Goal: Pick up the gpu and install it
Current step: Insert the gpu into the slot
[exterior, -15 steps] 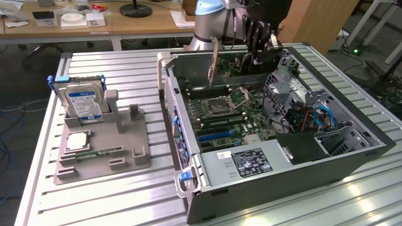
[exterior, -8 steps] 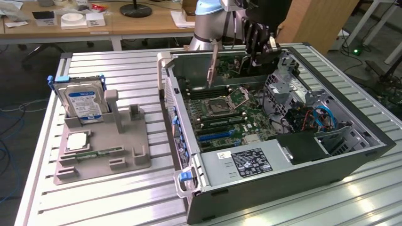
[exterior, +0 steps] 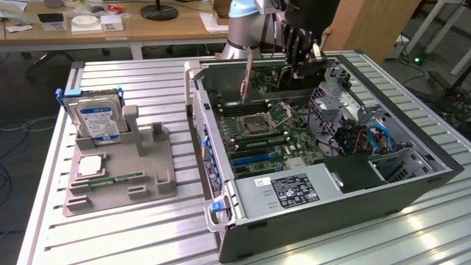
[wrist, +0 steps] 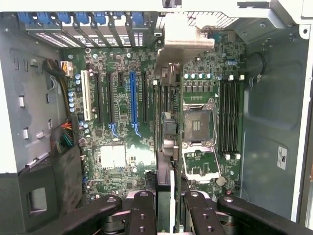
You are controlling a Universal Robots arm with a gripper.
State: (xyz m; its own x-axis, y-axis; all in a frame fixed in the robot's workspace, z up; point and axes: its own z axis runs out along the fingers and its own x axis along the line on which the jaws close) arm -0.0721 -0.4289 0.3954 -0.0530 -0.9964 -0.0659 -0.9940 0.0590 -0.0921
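My gripper [exterior: 300, 58] hangs over the far end of the open computer case [exterior: 412, 187], shut on the gpu [exterior: 246, 77]. The card is held on edge, with its pale metal bracket pointing toward the exterior view's left and hanging above the motherboard [exterior: 257, 130]. In the wrist view the gpu [wrist: 165, 142] appears edge-on, running from my gripper [wrist: 168, 218] out to its bracket [wrist: 183, 41]. Its edge lies between the blue expansion slot [wrist: 132, 98] and the CPU socket [wrist: 198, 125], above the board and not seated.
A grey fixture tray [exterior: 147, 190] on the slatted metal table [exterior: 132, 237] holds a hard drive with a blue label [exterior: 98, 120], a CPU [exterior: 90, 164] and a memory stick [exterior: 112, 179]. Inside the case are the power supply [exterior: 294, 190] and the drive cage with cables [exterior: 368, 135].
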